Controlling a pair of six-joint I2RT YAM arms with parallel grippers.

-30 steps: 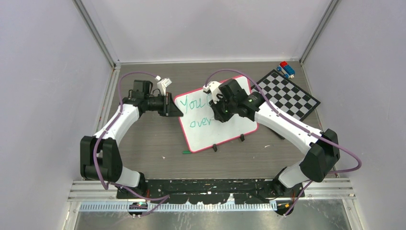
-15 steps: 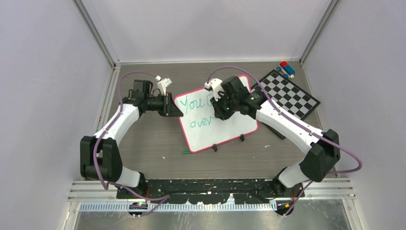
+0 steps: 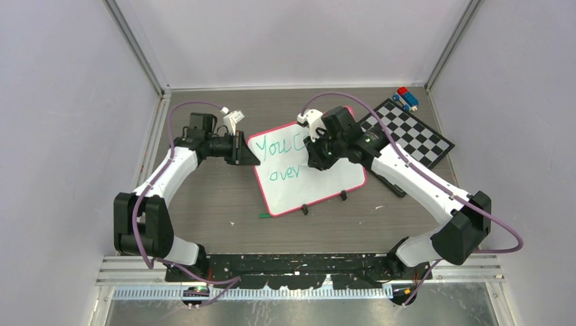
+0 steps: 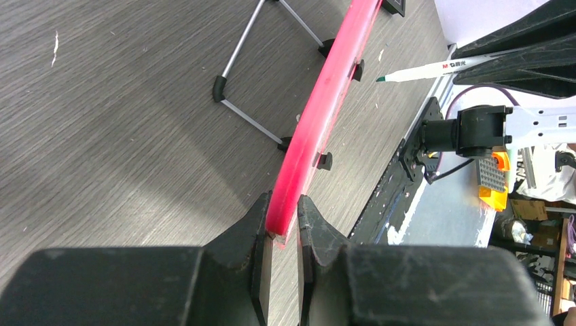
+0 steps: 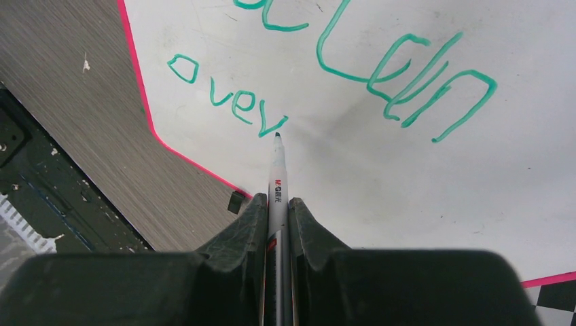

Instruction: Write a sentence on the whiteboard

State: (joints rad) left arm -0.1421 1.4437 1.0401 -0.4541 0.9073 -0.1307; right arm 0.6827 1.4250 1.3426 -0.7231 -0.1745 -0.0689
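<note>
While the whiteboard [image 3: 319, 187] stood propped on the bench [image 3: 204, 204], from above, left hand [image 3: 251, 159] at its left edge, right hand [image 3: 314, 161] over the sentence [image 3: 275, 147], left wrist, fingers [image 4: 253, 231] pinched tight on the pink rim, right wrist, fingers [image 5: 239, 234] clamped a marker [image 5: 277, 180], tip beside "over".

The green writing [image 5: 401, 88] on the whiteboard [image 3: 319, 187] runs in two lines. The far line reads "You" from above, and my right wrist view gives "Can" after it. The near line reads "over", though its last letter looks more like a v. The barrel of the marker [image 5: 277, 183] in my right end effector [image 5: 277, 205] carries "M&G", followed by small characters I cannot read.
</note>
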